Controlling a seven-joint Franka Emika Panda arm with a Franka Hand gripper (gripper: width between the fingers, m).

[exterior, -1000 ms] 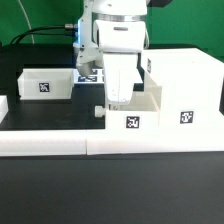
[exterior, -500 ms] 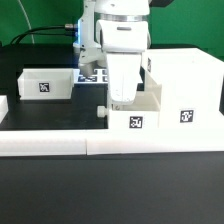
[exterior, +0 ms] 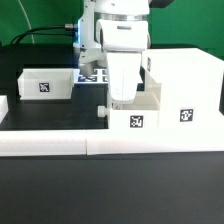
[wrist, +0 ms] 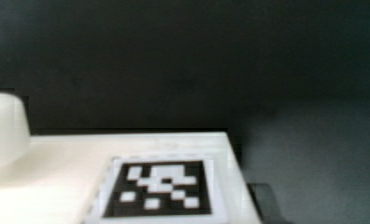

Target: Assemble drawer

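Observation:
A small white drawer tray [exterior: 145, 108] with a knob [exterior: 101, 111] on its end and a tag on its front lies beside the tall white housing [exterior: 190, 78], touching it. My gripper [exterior: 122, 99] reaches straight down into the tray and is shut on its wall. A second tagged tray [exterior: 45, 83] lies at the exterior view's left. The wrist view shows the held tray's tagged face [wrist: 164, 188], its knob [wrist: 1, 130] and one dark fingertip [wrist: 262, 196] at the picture's edge.
Long low white border strips [exterior: 60, 143] run along the front of the black table. The marker board [exterior: 90, 74] lies behind the arm. A further white piece [exterior: 3, 106] sits at the left edge.
The gripper and the held tray have shifted a little toward the housing, to the exterior view's right. Nothing else has moved.

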